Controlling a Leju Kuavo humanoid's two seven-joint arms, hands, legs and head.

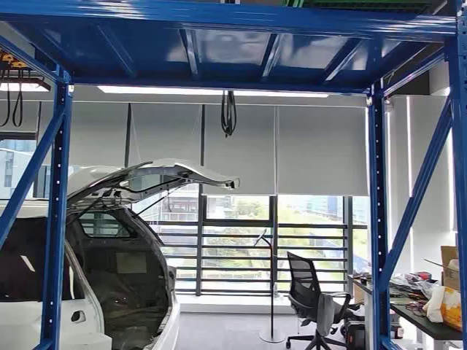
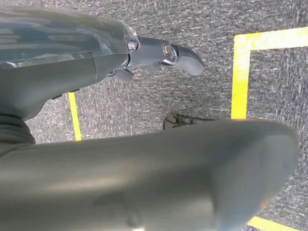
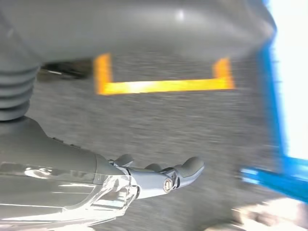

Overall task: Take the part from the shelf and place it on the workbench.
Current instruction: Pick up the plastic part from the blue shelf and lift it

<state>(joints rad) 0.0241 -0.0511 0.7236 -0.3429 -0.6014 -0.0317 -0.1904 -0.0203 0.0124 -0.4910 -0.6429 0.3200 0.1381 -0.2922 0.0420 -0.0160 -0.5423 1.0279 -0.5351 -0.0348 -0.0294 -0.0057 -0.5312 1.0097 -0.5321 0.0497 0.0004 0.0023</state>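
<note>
Overhead, blue shelf (image 1: 220, 29) — robot hands hang empty.

A blue steel shelf (image 1: 380, 219) frames the head view. Just right of its right upright, a dark worktop (image 1: 424, 321) carries a cardboard box (image 1: 450, 266), bags and assorted clutter. Yellow tape lines (image 2: 239, 77) mark the grey carpet floor (image 2: 152, 101).

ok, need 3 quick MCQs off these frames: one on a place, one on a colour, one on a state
1. Where does the office chair stand?
A. beside the desk
B. inside the car
C. on the rack

2. What colour is the rack frame?
A. red
B. blue
C. grey

3. How is the car's tailgate?
A. shut
B. removed
C. raised open

Key: 1 A, it stands on the floor by the cluttered desk; 2 B, the posts and beams are blue; 3 C, the tailgate is lifted above the white car.
</note>
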